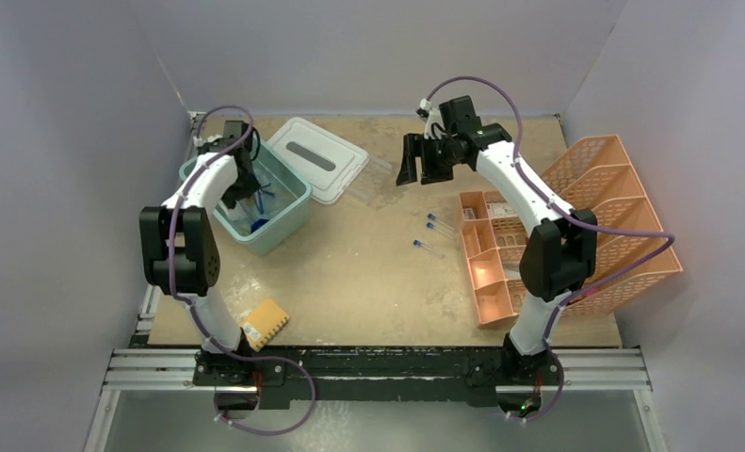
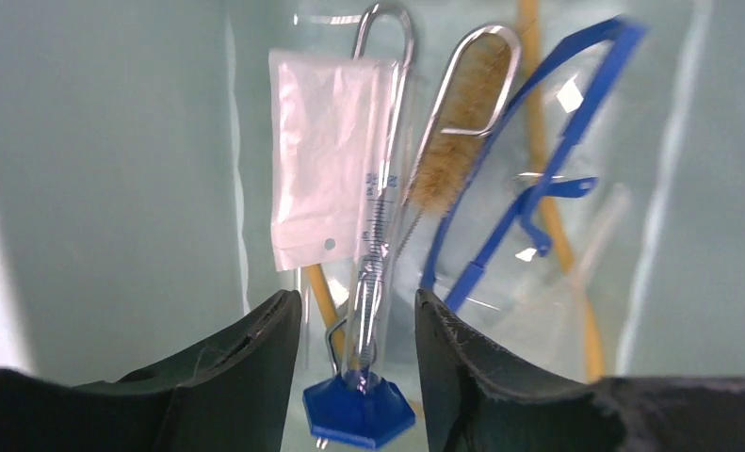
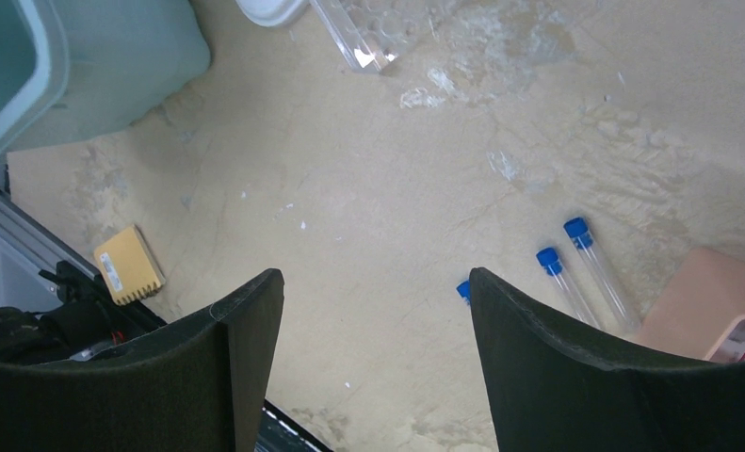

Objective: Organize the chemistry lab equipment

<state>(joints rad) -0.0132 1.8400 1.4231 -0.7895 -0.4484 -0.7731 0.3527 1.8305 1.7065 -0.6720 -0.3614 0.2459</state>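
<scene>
1 clear graduated cylinder with a blue hexagonal base, down inside the teal bin, lengthwise between the fingers of the left gripper. Jaws parted, not clamped, with a gap to the glass on either side. Under and beside the cylinder: white packet, bristle brush, metal tongs, blue-rimmed safety glasses, tan rubber tubing, all spread over the bin's floor.

Out on the table, 3 blue-capped tubes: 2 side by side just beside the peach organiser, the 3rd a little apart, only its cap showing past a finger in the right wrist view. Clear tube rack flat on the table near the white lid.

Right gripper above the bare table, spread wide, holding nothing. Yellow-orange spiral notebook at the near edge by the left arm's base. Orange basket at the far right, behind the organiser.
</scene>
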